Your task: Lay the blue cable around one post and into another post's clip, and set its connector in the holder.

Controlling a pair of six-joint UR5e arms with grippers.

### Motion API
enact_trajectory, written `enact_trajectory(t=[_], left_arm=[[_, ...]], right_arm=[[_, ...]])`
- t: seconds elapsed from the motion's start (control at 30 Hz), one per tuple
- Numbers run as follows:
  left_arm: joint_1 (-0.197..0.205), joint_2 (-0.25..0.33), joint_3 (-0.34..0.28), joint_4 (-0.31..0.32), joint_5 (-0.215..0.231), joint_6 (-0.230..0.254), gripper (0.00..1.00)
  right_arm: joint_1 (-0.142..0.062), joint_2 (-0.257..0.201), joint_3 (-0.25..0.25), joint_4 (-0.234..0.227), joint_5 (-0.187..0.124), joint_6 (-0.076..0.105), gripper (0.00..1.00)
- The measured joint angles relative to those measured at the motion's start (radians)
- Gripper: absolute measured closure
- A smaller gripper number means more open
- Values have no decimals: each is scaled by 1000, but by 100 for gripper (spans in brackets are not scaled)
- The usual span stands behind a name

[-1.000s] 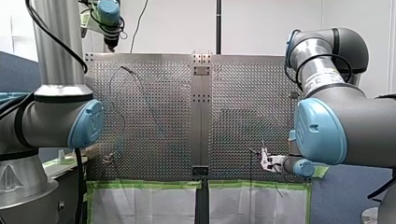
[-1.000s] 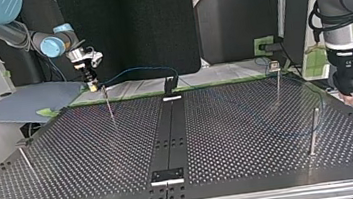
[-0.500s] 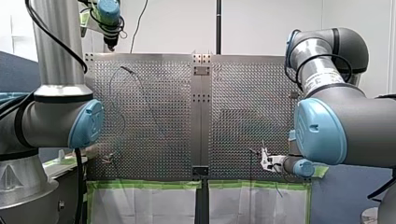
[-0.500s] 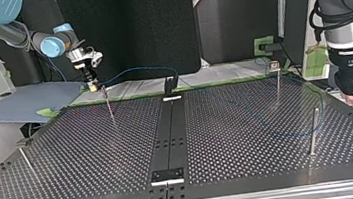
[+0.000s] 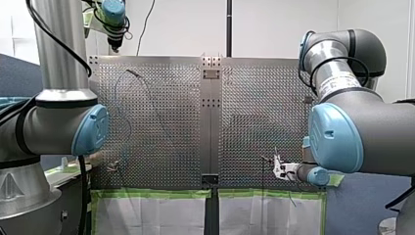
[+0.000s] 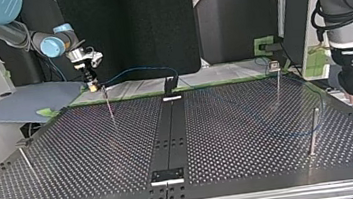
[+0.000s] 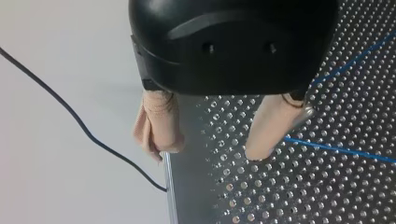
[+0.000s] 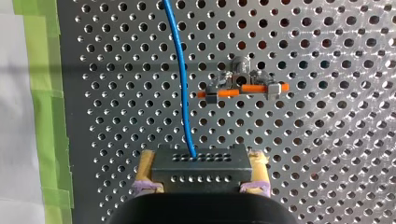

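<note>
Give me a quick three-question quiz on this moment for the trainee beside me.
1. True or false: my left gripper is shut on the blue cable.
2. What does my right gripper hold? A) the connector B) a post C) nothing
3. In the right wrist view, does the blue cable lie in the orange clip or beside it?
Key: 1 false, its fingers are open with nothing between them. 2 A. 3 beside it.

The perforated table is divided by a dark central strip. Four thin posts stand upright on it: far-left post, far-right post, near-right post and near-left post. The blue cable runs from the gripper at the top view's left over to the right half. Green tape lines the edge nearest the arms.
</note>
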Motion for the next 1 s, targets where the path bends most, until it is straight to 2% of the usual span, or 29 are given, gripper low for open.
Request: enact_trajectory(t=[0.27,0.67,0.8,1.0], left_arm=[[2,3,0,9,-30,0,0],[4,4,0,13,-29,-1,0],[0,4,-1,13,-12,-6,0],[-24,4,-29,29,38,-25,0]], right_arm=[[0,0,0,-2,0,0,100],[0,0,0,-5,-2,0,100],[0,0,0,-5,-2,0,100],[0,0,0,-3,-2,-1,100]])
